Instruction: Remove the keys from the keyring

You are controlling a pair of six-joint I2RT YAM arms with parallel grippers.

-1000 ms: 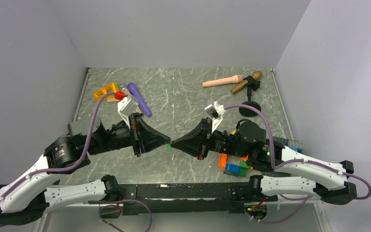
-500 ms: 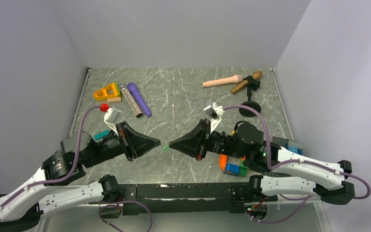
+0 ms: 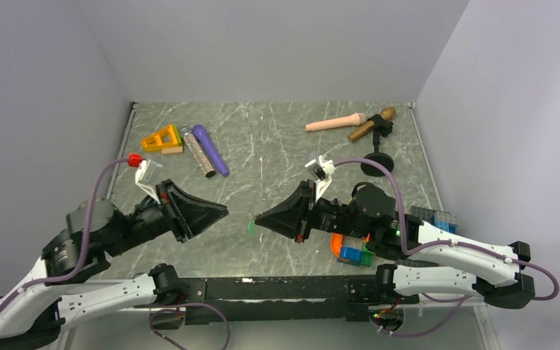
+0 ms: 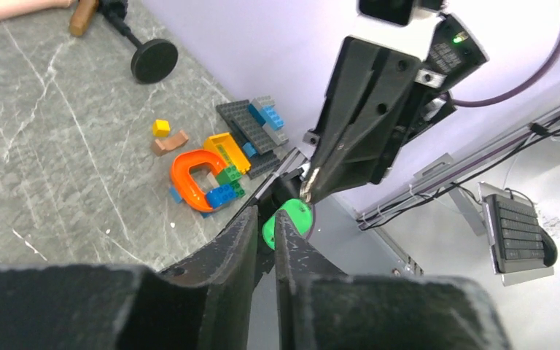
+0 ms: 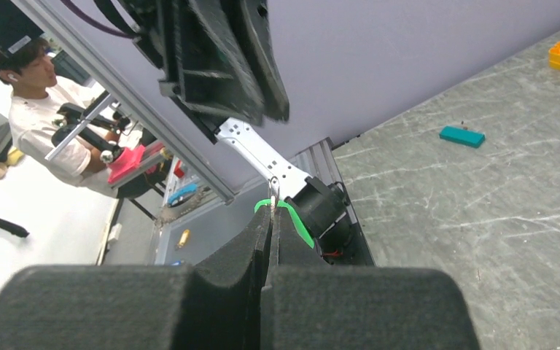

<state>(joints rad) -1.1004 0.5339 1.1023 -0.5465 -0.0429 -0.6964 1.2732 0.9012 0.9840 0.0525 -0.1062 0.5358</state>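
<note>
- The right hand [image 3: 257,217] is closed tight, its two fingers pressed together on the top end of the bright green key [image 3: 251,227].
- The green key hangs from those fingertips above the desk [image 3: 277,153], not touching it.
- In the right wrist view a small silvery wire loop, seemingly the keyring [image 5: 272,191], pokes out at the fingertips. Whether the pads also pinch it cannot be told.
- The left hand [image 3: 224,211] points at the right hand, tip towards tip, with a clear gap between the two.
- The left hand's fingers stand slightly apart, a narrow slit between them, and hold nothing. The green key shows beyond the slit in the left wrist view.
- The teal key [image 5: 461,135] lies flat on the desk, apart from the green key and both hands, towards the left side, near the orange triangular block [image 3: 162,137].
- A heap of coloured building blocks [image 3: 354,253] sits by the right arm's base.
- A toy microphone on a stand [image 3: 372,125] is at the far right.
</note>
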